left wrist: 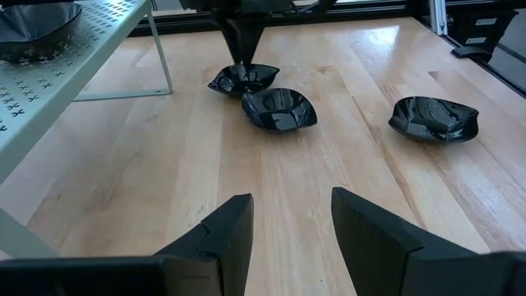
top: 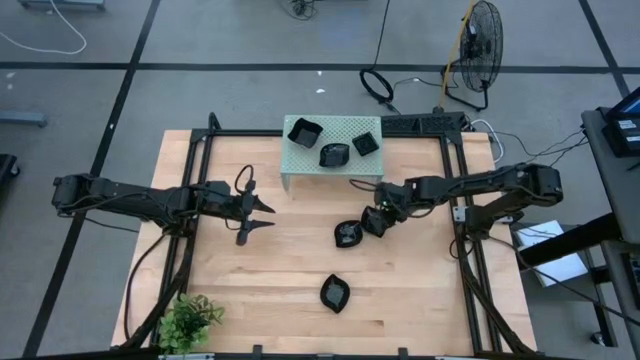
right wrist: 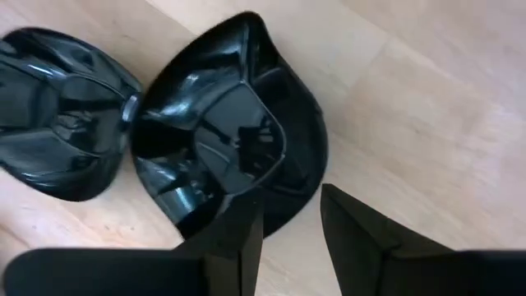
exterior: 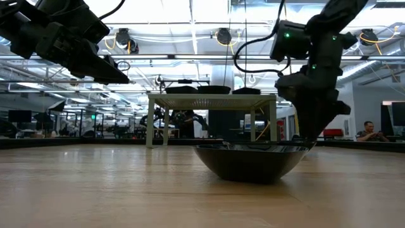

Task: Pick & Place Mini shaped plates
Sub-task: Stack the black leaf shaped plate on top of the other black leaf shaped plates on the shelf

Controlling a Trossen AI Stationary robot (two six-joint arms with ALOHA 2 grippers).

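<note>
Straddling the rim of a glossy black leaf-shaped mini plate [right wrist: 226, 140], right gripper [right wrist: 292, 218], jaws apart. From above: three plates on pale green perforated stand [top: 300, 160], three left on the table. Left gripper [left wrist: 292, 218] parted, idle.

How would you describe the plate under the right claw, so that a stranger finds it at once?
Start at the pale green stand. Two black dishes lie touching on the wood before its right leg. It is the right one, with the right claw over its rim.
</note>
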